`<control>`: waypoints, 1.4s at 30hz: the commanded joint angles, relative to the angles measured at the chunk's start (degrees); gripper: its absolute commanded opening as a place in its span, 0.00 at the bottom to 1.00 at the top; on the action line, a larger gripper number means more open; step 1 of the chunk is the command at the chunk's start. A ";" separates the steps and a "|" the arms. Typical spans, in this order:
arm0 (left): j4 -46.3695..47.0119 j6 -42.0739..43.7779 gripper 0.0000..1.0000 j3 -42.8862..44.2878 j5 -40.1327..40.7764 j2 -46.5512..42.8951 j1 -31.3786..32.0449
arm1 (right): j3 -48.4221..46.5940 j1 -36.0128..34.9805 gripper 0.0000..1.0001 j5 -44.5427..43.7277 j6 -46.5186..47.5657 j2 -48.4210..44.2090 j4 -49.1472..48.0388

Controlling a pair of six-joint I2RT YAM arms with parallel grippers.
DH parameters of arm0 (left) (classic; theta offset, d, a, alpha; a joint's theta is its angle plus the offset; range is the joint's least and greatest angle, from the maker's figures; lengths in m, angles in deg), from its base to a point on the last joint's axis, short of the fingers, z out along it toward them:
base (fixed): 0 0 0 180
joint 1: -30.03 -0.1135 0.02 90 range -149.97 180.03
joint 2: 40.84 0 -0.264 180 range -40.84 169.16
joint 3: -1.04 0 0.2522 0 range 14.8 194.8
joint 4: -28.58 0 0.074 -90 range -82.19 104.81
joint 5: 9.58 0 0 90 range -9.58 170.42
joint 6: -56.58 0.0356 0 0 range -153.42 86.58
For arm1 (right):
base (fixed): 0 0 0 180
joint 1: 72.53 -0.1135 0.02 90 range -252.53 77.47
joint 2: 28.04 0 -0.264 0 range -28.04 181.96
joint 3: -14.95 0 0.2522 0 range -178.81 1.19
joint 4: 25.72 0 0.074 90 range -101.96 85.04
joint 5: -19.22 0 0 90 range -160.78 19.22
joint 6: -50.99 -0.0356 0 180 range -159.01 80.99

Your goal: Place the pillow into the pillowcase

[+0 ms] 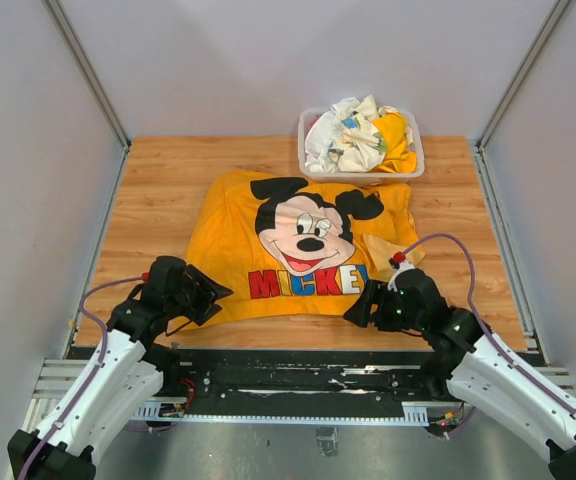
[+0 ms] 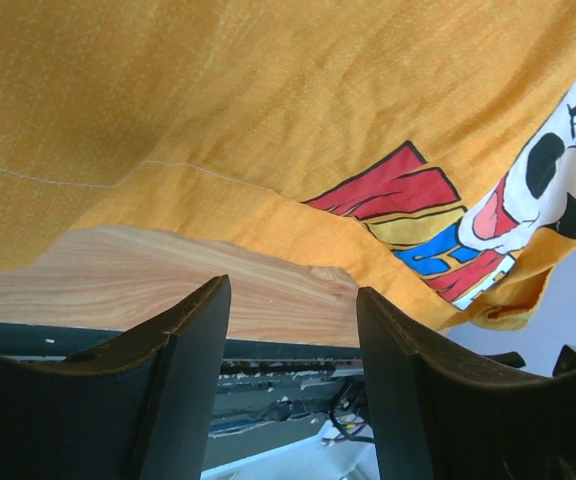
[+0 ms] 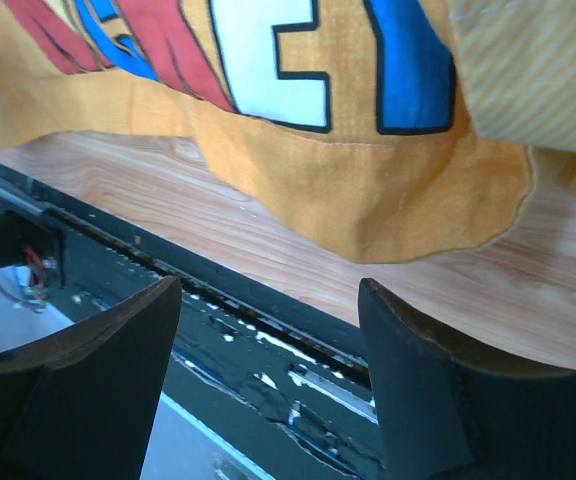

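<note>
The orange-yellow pillowcase [image 1: 308, 245] with the Mickey face lies spread flat on the wooden table, its lettered edge toward the arms. The pillow is hidden or out of view. My left gripper [image 1: 208, 295] sits at the case's near left corner, open and empty. In the left wrist view the left gripper [image 2: 293, 300] is just short of the hem of the pillowcase [image 2: 268, 120]. My right gripper [image 1: 361, 305] is open and empty at the near right edge. In the right wrist view the right gripper [image 3: 268, 300] is over the table's front rail, below the pillowcase [image 3: 368, 190].
A clear plastic bin [image 1: 363, 174] of crumpled white and yellow cloths stands at the back right. The case's right corner is folded over, showing its paler underside. Grey walls close both sides; the black rail [image 3: 168, 270] runs along the near edge.
</note>
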 commanded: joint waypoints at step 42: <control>-1.01 -1.20 0.58 -2.44 0.21 -0.71 0.44 | 10.36 -1.10 0.07 -11.70 -13.05 0.45 -21.57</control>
